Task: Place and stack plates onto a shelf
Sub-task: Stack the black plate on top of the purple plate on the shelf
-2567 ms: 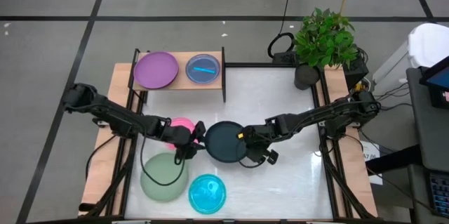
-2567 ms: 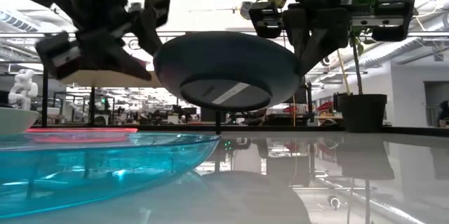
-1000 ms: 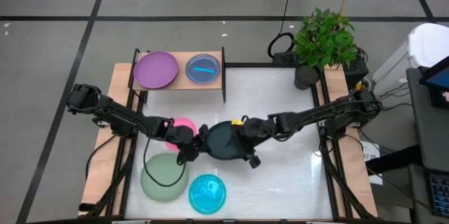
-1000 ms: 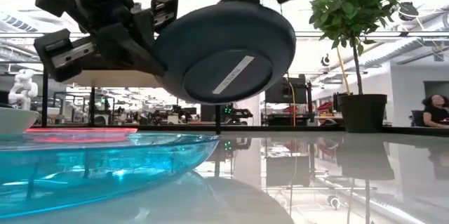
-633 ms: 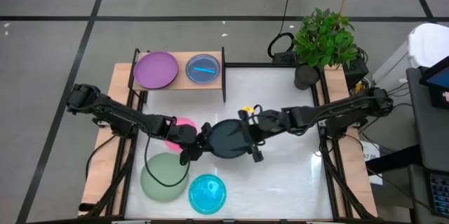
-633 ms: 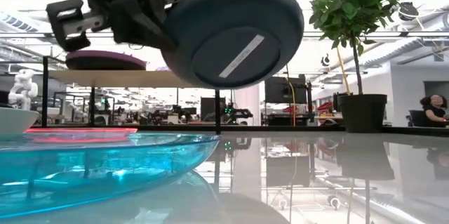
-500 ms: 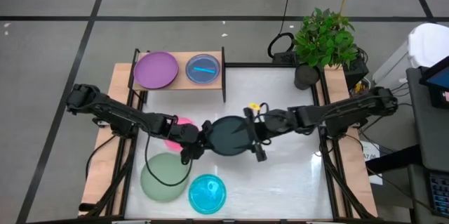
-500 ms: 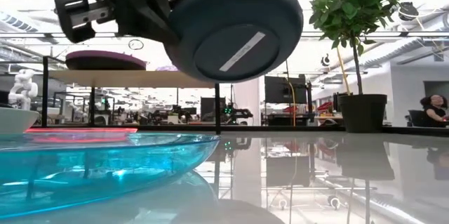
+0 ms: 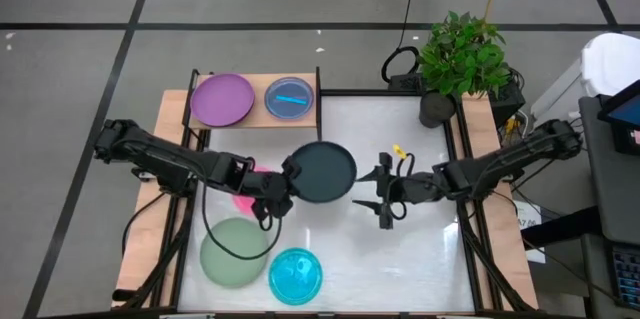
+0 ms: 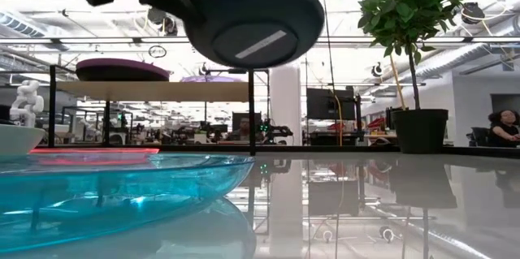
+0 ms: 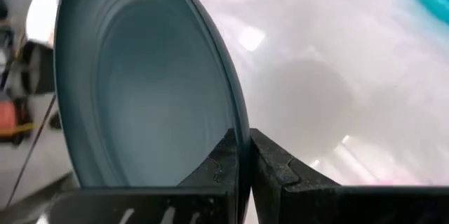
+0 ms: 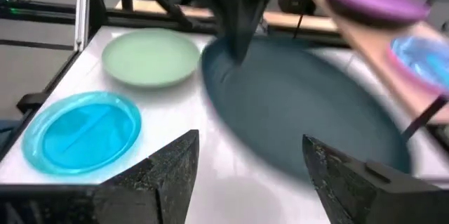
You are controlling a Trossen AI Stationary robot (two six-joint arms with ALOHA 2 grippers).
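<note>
On the far left of the desk [image 9: 420, 259], the shelf [image 9: 256, 119] carries the purple plate [image 9: 222, 99] with a cyan plate [image 9: 290, 97] beside it. In front of it, on the desk itself, lie the sage-green plate [image 9: 233, 251], a second cyan plate [image 9: 296, 275] and a pink plate [image 9: 245, 194] half hidden under the left arm.

The left gripper [image 9: 290, 174] now carries the black plate [image 9: 322, 171] alone; the left wrist view shows its fingers [image 11: 223, 162] pinched shut on the rim. A moment ago both arms were on this plate, the right one grasping its far edge. The plate has since risen and drifted toward the shelf, and in the low view it hangs high above the desk with its underside showing, tilted a little.

To the right, the right gripper [image 9: 383, 197] has let go and pulled back, its fingers [image 12: 351, 175] spread wide and holding nothing, still close to the plate.

So the handover looks complete: the plate has passed from the right arm to the left, which sits nearer the shelf. The likely next step is to carry it over and set it down, probably onto the purple plate, since the two are similar in size. With only one edge pinched, the plate could sag or slip during the swing.
</note>
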